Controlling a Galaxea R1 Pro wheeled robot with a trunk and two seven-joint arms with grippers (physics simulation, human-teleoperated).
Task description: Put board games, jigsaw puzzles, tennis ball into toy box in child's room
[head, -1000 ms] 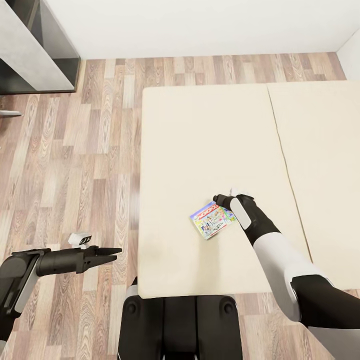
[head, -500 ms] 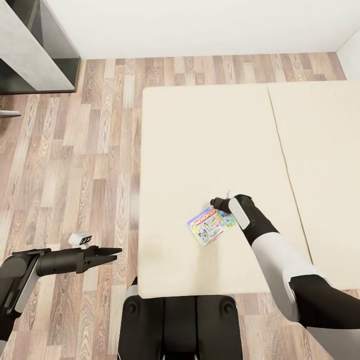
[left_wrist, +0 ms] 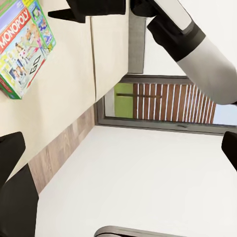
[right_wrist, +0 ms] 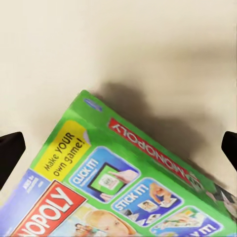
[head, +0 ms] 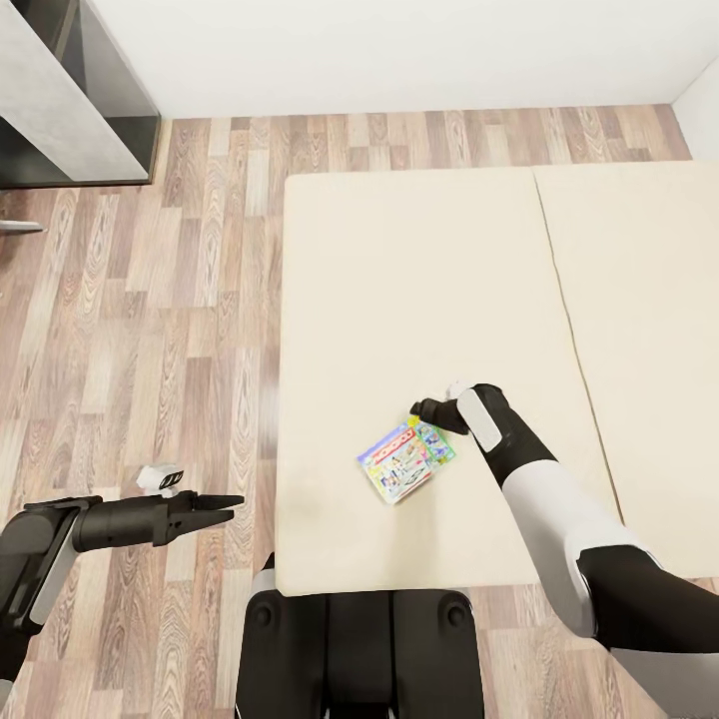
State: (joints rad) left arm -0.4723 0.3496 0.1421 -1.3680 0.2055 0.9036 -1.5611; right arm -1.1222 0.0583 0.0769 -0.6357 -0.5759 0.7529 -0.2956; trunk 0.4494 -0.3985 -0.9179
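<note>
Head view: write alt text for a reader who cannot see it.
A colourful flat Monopoly board game box lies on a cream bed, with the robot's black right gripper at its far corner. The black left gripper hangs over the wood-plank floor beside the bed.

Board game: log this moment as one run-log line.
board game: flat on bed | right gripper: open, at its edge | left gripper: over floor, idle

Wood floor point(head: 150, 330), white wall point(head: 399, 50)
</note>
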